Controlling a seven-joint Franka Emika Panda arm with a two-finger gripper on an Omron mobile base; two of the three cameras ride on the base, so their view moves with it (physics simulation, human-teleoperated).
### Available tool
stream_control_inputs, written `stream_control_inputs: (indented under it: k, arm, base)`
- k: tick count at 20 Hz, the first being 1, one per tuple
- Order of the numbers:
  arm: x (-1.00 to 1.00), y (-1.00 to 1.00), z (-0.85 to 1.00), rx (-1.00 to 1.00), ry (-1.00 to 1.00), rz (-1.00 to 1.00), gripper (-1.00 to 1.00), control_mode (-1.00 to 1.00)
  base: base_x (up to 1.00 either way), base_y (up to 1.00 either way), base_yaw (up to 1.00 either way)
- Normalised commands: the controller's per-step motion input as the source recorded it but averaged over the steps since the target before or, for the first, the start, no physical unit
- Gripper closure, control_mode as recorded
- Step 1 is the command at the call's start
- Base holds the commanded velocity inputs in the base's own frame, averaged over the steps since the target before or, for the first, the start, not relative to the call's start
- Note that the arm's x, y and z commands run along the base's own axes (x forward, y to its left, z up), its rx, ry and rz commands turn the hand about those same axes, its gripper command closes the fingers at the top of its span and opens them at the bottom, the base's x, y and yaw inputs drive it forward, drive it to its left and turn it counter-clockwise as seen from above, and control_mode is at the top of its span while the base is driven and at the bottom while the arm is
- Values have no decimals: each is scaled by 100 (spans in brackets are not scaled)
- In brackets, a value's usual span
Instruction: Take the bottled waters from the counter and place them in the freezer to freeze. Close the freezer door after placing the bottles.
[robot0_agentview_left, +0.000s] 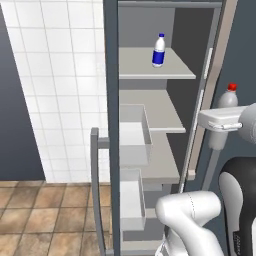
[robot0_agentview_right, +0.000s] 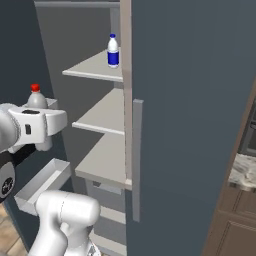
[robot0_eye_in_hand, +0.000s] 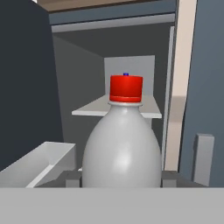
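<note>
The freezer (robot0_agentview_left: 150, 110) stands open, and its pale shelves also show in the right base view (robot0_agentview_right: 102, 117). A blue-capped bottled water (robot0_agentview_left: 159, 51) (robot0_agentview_right: 113, 51) stands upright on the upper shelf. My gripper (robot0_agentview_left: 220, 120) (robot0_agentview_right: 37, 122) (robot0_eye_in_hand: 122, 179) is shut on the red-capped bottled water (robot0_agentview_left: 228, 97) (robot0_agentview_right: 36, 97) (robot0_eye_in_hand: 122, 148), holding it upright in front of the opening, level with the middle shelves. The freezer door (robot0_agentview_left: 111, 125) (robot0_agentview_right: 15, 55) is swung wide open. A strip of the counter (robot0_agentview_right: 242, 171) shows at the far right.
White bins (robot0_agentview_left: 134, 140) (robot0_agentview_right: 42, 182) hang on the inside of the open door. A closed slate panel with a grey bar handle (robot0_agentview_right: 136, 160) stands right of the opening. White wall tiles (robot0_agentview_left: 60, 75) and a brown tiled floor (robot0_agentview_left: 45, 215) lie to the left.
</note>
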Motion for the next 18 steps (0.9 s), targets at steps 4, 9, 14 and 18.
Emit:
stream_control_inputs:
  k: [4,9,14,18]
  arm:
    - [0,0,0,0,0,0,100,100]
    - [0,0,0,0,0,0,100,100]
    - [0,0,0,0,0,0,100,100]
    - [0,0,0,0,0,0,100,100]
  base:
    - [19,0,0]
    - [21,0,0]
    - [25,0,0]
    - [28,0,0]
